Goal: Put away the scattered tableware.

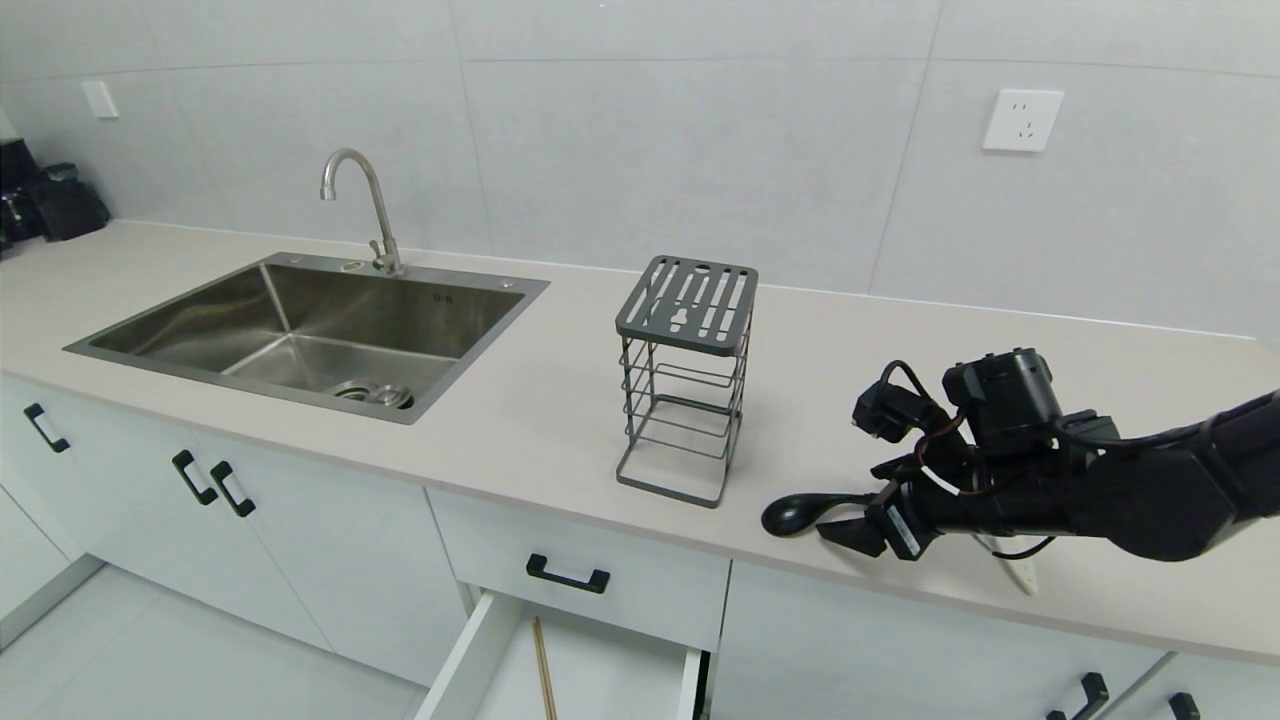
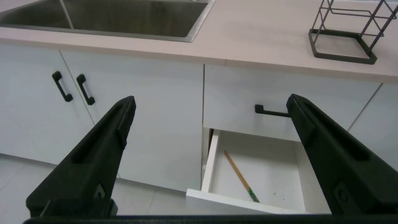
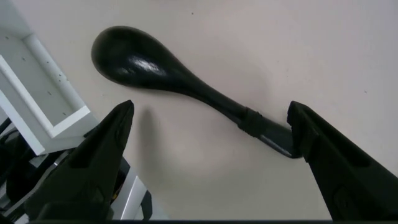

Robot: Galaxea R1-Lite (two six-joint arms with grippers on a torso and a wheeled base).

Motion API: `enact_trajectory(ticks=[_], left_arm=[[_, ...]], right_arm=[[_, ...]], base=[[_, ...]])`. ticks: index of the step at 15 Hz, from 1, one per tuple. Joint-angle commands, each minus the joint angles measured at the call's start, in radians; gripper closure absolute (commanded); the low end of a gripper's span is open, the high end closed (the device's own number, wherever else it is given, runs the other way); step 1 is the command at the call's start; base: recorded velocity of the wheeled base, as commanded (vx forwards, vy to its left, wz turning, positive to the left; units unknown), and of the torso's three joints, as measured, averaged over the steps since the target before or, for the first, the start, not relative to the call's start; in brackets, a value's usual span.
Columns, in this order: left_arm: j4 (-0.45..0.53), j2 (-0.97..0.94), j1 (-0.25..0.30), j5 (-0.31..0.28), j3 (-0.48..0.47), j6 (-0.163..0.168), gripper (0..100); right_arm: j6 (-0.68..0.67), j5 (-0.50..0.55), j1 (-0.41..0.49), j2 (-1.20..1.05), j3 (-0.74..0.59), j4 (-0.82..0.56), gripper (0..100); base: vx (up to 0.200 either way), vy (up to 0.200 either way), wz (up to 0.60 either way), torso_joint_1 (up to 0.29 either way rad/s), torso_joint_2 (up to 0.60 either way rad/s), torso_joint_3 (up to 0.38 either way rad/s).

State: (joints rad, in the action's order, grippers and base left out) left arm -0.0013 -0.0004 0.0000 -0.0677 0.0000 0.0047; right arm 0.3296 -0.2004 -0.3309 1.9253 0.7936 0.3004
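A black spoon [image 1: 797, 513] lies flat on the beige counter [image 1: 540, 420] near its front edge, right of a dark wire rack [image 1: 685, 380] with a slotted top. My right gripper [image 1: 860, 505] hovers low at the spoon's handle end, open. In the right wrist view the spoon [image 3: 143, 62] lies between the spread fingers [image 3: 93, 168], its handle running toward one finger, and nothing is clamped. My left gripper [image 2: 211, 101] is open in front of the cabinets, facing an open drawer [image 2: 214, 165] that holds a pair of wooden chopsticks [image 2: 239, 177].
A steel sink [image 1: 240, 385] with a faucet [image 1: 372, 210] is set into the counter at the left. The open drawer [image 1: 455, 665] sticks out below the rack. A small white item [image 1: 1022, 572] lies partly under the right arm. Cabinet handles [image 2: 73, 88] jut out beside the drawer.
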Motion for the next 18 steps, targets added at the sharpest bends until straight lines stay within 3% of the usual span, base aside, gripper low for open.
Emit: enact_trajectory(ticks=[1,10,11,18], left_arm=[[0.0,0.0,0.0,0.0,0.0,0.0,0],[0.0,0.0,0.0,0.0,0.0,0.0,0],[0.0,0.0,0.0,0.0,0.0,0.0,0],[0.0,0.0,0.0,0.0,0.0,0.0,0]], right_arm=[[0.0,-0.005,0.0,0.034,0.026,0.0,0],[-0.001,-0.04,0.003,0.089,0.033,0.014,0],[0.0,-0.059,0.003,0.092,0.032,0.016,100],[0.002,-0.05,0.018,0.086,0.01,0.028,100]], base=[[0.0,0.0,0.0,0.0,0.0,0.0],[0.0,0.0,0.0,0.0,0.0,0.0],[0.0,0.0,0.0,0.0,0.0,0.0],[0.0,0.0,0.0,0.0,0.0,0.0]])
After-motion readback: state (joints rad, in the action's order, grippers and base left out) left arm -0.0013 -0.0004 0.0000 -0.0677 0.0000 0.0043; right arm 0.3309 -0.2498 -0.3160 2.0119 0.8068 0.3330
